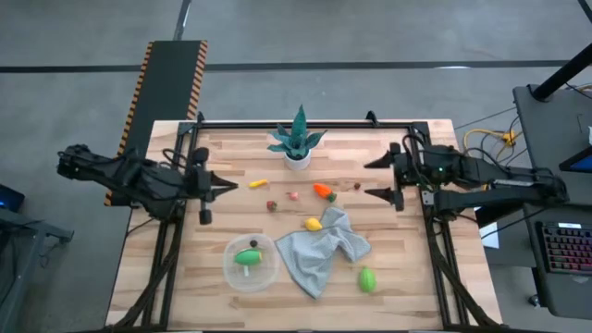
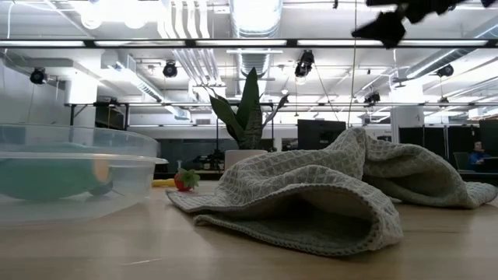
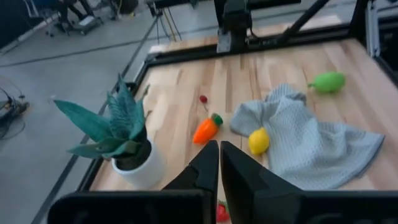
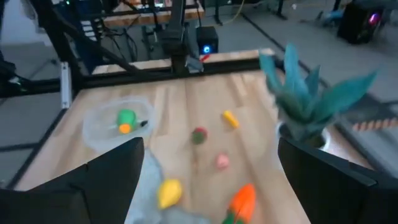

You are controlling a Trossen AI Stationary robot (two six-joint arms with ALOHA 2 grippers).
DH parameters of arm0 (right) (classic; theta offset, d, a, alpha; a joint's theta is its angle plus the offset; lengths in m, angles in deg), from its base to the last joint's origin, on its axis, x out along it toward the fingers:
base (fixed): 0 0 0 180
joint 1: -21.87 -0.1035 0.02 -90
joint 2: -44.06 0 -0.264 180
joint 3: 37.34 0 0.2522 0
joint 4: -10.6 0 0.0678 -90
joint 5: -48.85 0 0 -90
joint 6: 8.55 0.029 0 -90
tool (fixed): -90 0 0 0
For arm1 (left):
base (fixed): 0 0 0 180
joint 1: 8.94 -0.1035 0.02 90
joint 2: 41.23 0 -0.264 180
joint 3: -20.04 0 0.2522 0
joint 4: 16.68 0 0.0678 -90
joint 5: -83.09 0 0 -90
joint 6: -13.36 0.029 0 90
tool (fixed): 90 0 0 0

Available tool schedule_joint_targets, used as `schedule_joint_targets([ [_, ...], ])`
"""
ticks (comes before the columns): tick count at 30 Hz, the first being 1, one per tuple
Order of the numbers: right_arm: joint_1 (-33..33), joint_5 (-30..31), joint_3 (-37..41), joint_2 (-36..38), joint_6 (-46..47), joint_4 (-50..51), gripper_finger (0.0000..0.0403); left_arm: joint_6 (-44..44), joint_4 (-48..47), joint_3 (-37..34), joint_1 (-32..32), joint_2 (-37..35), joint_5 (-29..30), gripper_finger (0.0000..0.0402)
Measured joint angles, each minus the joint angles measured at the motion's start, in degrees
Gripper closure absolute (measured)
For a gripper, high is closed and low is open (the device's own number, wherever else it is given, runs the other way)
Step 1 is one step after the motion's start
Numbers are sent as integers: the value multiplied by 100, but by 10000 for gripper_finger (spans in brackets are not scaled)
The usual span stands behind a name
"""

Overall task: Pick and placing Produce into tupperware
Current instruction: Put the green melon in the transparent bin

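On wood-plank table [image 1: 398,277], clear round-cornered tupperware [image 1: 251,263], waffle-weave grey cloth [image 1: 319,250]

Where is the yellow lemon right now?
In the high view, the yellow lemon lies mid-table on the upper edge of the grey cloth, just below the carrot.

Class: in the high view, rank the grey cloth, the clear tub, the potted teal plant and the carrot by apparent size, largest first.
1. Grey cloth
2. Clear tub and teal plant: too alike to rank
3. Carrot
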Motion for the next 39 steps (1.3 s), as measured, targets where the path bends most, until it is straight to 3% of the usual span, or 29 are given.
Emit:
schedule_joint_targets([
  [7,1,127,830,212,205,-380,39,19,-39,0,0,-274,-2,400],
  [12,-210,-339,746,131,568,-808,39,211,-43,0,-2,-345,38,399],
  [17,-1036,-408,361,189,864,-549,39,301,-50,0,-2,-335,275,399],
  [20,-1838,235,20,182,1346,-13,39,311,-48,0,-2,-327,286,399],
  [29,-4733,3713,-1385,-534,3051,2047,39,285,-76,0,-2,-292,291,399],
  [34,-5703,4670,-2308,-1598,4126,3078,39,306,-105,0,-2,-265,297,399],
  [39,-5856,4940,-3423,-2931,5426,4491,39,309,-164,0,-2,-265,302,399],
])
